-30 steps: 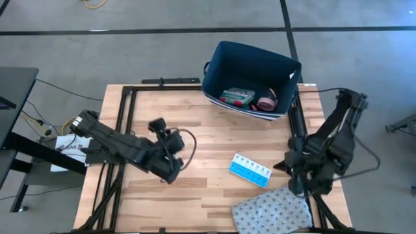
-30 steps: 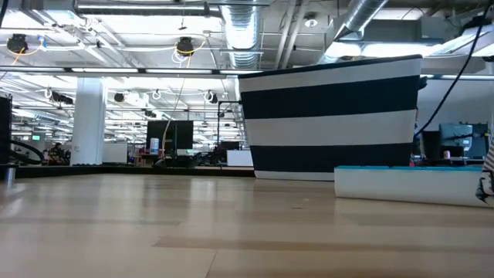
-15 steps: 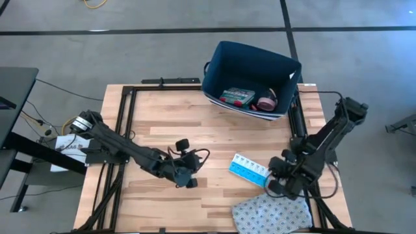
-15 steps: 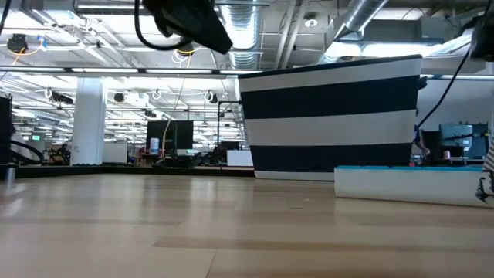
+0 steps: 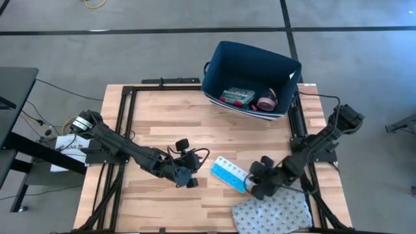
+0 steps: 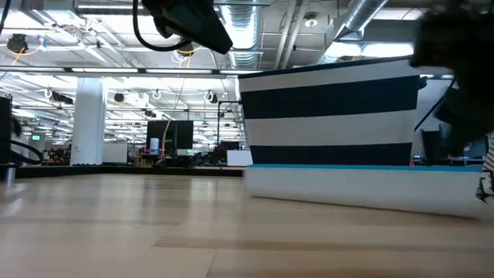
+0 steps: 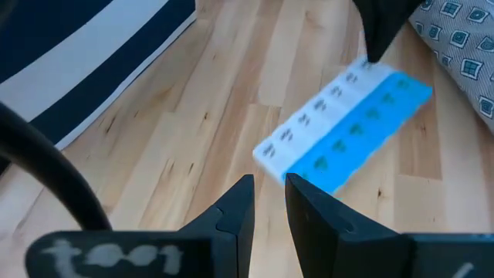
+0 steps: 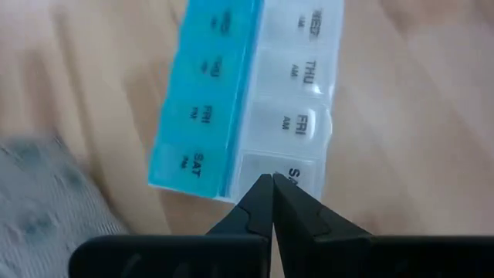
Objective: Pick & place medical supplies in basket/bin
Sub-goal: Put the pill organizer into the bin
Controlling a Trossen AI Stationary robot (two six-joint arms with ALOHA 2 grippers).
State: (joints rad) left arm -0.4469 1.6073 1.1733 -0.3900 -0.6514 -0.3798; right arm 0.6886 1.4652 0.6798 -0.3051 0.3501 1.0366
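Observation:
The light-blue pill organiser (image 5: 229, 174) lies flat on the table's near middle, also seen in the left wrist view (image 7: 343, 123) and the low view (image 6: 363, 185). My right gripper (image 5: 253, 186) (image 8: 272, 179) is shut, its tips at the organiser's right end. My left gripper (image 5: 193, 174) (image 7: 268, 179) hovers just left of the organiser, open by a narrow gap and touching nothing. The navy bin (image 5: 224, 55) (image 6: 332, 116) stands at the far edge, holding a green-red flat box (image 5: 236, 97) and a pink roll (image 5: 265, 103). My right gripper pushes with its shut fingertips (image 8: 258, 193) against the organiser's SAT end (image 8: 266, 164), the end toward the table's right. The fingers come from the table's right, slanting down. The organiser stays flat on the wood.
A grey patterned cloth (image 5: 272, 213) lies at the near right corner, just on the near side of my right gripper. Bare wood spreads over the table's left half and between the organiser and the bin. Black frame rails (image 5: 127, 110) run along the table's left and far sides.
My right gripper has come down and moved toward the table's left, meeting the organiser's right end. The organiser has slid along the table toward the left and my left gripper. My left arm reached right and lower early on, then kept still.

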